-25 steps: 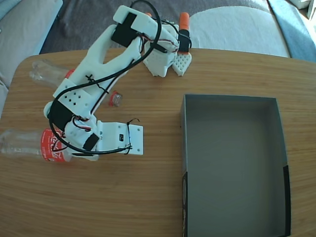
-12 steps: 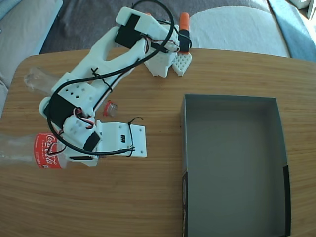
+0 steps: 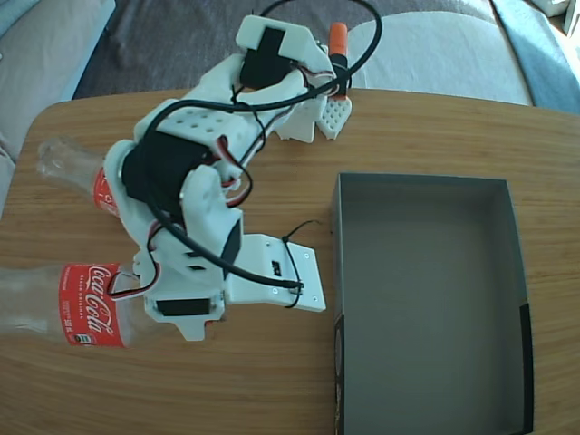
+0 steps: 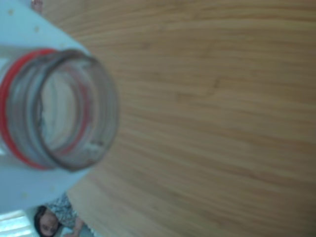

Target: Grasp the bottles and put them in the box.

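In the fixed view, one clear bottle (image 3: 86, 304) with a red Coca-Cola label lies crosswise at the lower left, its neck end hidden in my gripper (image 3: 172, 306), which is shut on it. The wrist view shows that bottle's open mouth and red neck ring (image 4: 111, 106) at the left, white gripper (image 4: 49, 108) parts above and below it. A second bottle (image 3: 65, 163) lies on the table at the upper left, its label end partly behind the arm. The dark grey box (image 3: 426, 290) stands empty on the right, a short way from the gripper.
The round wooden table (image 3: 435, 136) ends close to the bottles on the left. The arm's white base (image 3: 317, 113), with an orange part (image 3: 337, 40) above it, stands at the far edge. Grey cushions (image 3: 435, 50) lie beyond. A person (image 4: 49, 222) shows past the table edge in the wrist view.
The arm has folded and swung toward the camera and the near side. The held bottle has risen and looks larger. More of the second bottle now shows.
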Tool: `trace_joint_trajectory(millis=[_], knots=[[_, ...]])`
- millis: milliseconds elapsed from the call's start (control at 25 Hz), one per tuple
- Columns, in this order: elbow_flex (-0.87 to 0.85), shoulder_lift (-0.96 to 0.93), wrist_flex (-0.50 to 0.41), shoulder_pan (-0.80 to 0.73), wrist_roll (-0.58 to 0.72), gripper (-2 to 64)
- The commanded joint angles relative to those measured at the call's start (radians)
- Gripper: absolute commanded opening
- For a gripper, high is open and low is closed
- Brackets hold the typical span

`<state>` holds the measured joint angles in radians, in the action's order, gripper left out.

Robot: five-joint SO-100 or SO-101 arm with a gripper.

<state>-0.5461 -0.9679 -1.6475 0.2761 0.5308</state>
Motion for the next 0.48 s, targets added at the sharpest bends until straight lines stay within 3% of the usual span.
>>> trace_joint_trajectory(millis=[0,440], knots=[[0.003,-0.166,-0.067,-0.046,-0.003,-0.3],[-0.213,-0.449,-0.067,-0.35,0.006,-0.3]])
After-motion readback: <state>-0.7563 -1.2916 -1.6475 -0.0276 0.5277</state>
